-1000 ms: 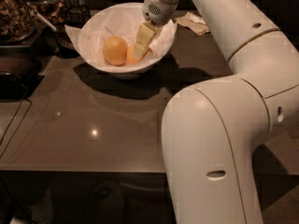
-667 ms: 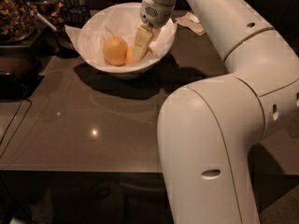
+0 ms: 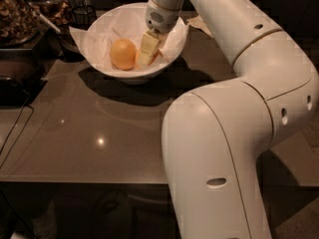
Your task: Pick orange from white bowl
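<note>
The white bowl, lined with crumpled white paper, stands at the back of the dark table. A paler, yellower fruit lies in its middle. Just right of it, only slivers of the deeper-toned orange show behind my gripper. The gripper reaches down into the bowl from above and sits right at the orange, covering most of it.
A jar of nuts and dark containers stand at the back left beside the bowl. A black cable runs along the left. A crumpled paper lies to the right of the bowl. My own arm fills the right side. The table's front edge is near.
The gripper has sunk slightly lower and leftward in the bowl, closer onto the orange. The arm shifted a little left. The paler fruit has not moved.
</note>
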Robot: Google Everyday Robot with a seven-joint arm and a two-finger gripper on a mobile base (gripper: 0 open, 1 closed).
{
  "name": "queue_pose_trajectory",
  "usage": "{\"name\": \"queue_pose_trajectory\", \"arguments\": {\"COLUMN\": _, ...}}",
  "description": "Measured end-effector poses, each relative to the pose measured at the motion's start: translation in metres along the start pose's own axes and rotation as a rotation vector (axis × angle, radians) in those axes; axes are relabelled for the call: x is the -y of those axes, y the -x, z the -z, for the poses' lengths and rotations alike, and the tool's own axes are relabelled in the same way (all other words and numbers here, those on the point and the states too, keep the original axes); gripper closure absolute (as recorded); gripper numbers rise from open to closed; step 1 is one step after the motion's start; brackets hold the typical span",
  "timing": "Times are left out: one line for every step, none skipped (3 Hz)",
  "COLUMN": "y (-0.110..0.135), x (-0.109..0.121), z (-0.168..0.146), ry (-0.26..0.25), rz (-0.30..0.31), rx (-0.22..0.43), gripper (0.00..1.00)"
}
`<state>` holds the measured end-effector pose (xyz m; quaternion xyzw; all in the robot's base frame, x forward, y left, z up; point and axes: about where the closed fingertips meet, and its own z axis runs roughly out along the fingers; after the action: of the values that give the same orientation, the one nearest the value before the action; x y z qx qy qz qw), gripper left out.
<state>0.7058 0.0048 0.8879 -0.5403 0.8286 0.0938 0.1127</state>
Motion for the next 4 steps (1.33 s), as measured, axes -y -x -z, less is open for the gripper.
{"name": "queue_pose_trajectory", "arguments": {"y": 0.000, "x": 0.002, "z": -0.010, "ry": 0.013, "rz": -0.006, "rx": -0.011, "gripper": 0.30}}
{"name": "queue_pose_trajectory", "arguments": {"y": -0.002, "x": 0.005, "z": -0.020, "ry": 0.024, "rz": -0.014, "rx": -0.024, "gripper": 0.30}}
{"name": "queue_pose_trajectory", "arguments": {"y": -0.003, "x": 0.008, "z": -0.032, "ry": 0.039, "rz": -0.020, "rx": -0.038, "gripper": 0.28}}
{"name": "queue_pose_trajectory", "arguments": {"y": -0.003, "x": 0.008, "z": -0.029, "ry": 0.039, "rz": -0.020, "rx": -0.038, "gripper": 0.47}}
